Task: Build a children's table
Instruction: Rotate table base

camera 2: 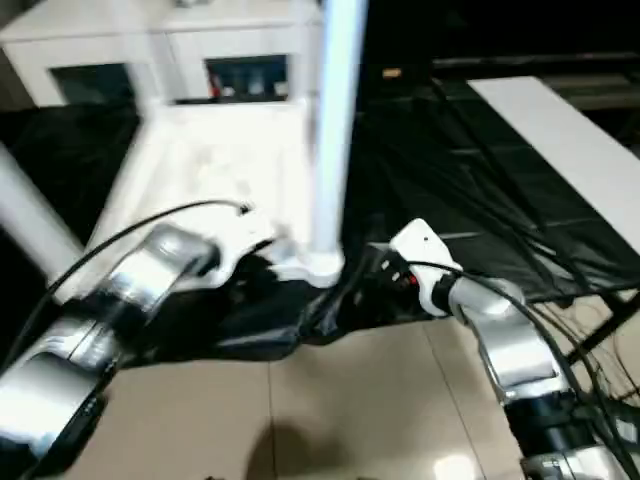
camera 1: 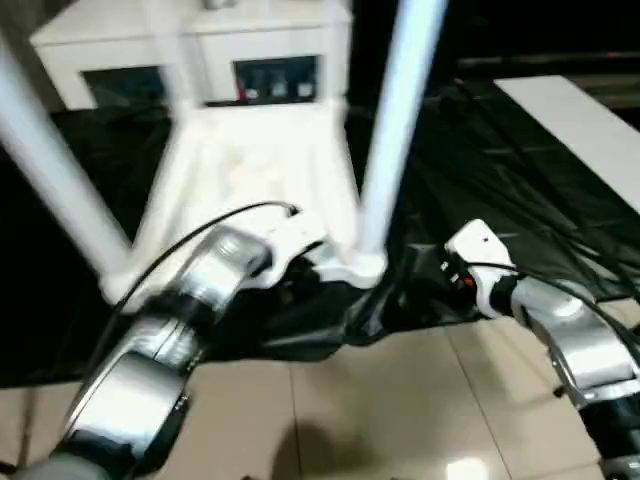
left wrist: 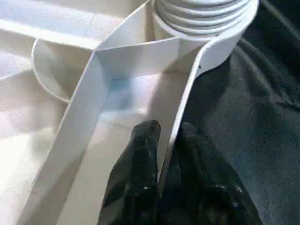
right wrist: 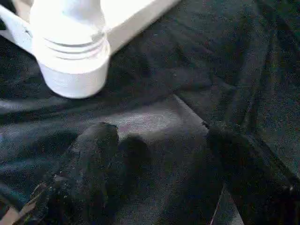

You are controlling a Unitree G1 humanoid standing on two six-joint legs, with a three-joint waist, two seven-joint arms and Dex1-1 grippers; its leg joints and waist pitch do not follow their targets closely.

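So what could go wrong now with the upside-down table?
The left claw pinches just the thin side wall of the table top near a corner, so it might slip off or bend the wall. The near corner socket sits close to the front edge of the black-covered table; a pull could tip it off. The tall legs could wobble or knock the cabinet.

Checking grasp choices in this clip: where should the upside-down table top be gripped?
On its thin upright side wall near the corner socket, coming from the robot's side. The wall is narrow enough to pinch, as the left gripper does now.
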